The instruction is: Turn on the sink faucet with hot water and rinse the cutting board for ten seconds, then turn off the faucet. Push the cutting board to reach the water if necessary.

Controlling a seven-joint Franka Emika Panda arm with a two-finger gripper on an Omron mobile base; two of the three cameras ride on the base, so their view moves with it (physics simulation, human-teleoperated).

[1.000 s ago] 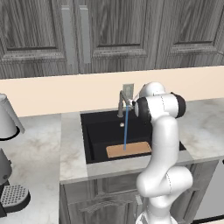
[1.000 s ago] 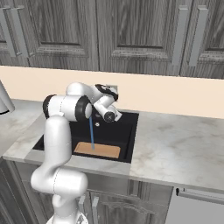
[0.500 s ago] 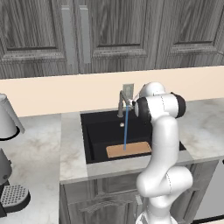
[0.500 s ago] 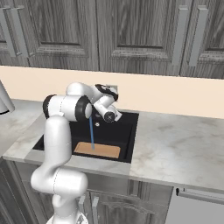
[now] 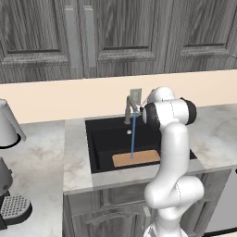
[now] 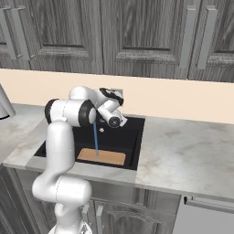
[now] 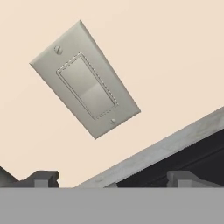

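The black sink (image 5: 104, 139) (image 6: 130, 137) sits in the marble counter. The grey faucet (image 5: 128, 110) stands at its back rim. Blue water (image 5: 133, 135) (image 6: 95, 139) falls straight from the spout onto the tan cutting board (image 5: 137, 158) (image 6: 101, 156), which lies flat at the basin's front. My gripper (image 5: 140, 108) (image 6: 119, 97) (image 7: 113, 179) hovers just right of the faucet's top, pointing at the back wall. It is open, its fingertips (image 7: 42, 177) wide apart with nothing between them. The sink's back rim (image 7: 157, 151) runs just above them in the hand view.
A grey wall switch plate (image 7: 85, 87) (image 5: 135, 94) is on the backsplash behind the faucet. A grey kettle (image 5: 7, 125) stands on the left counter, with a dark appliance (image 5: 11, 206) in front of it. Bare marble counter (image 6: 183, 146) stretches right of the sink.
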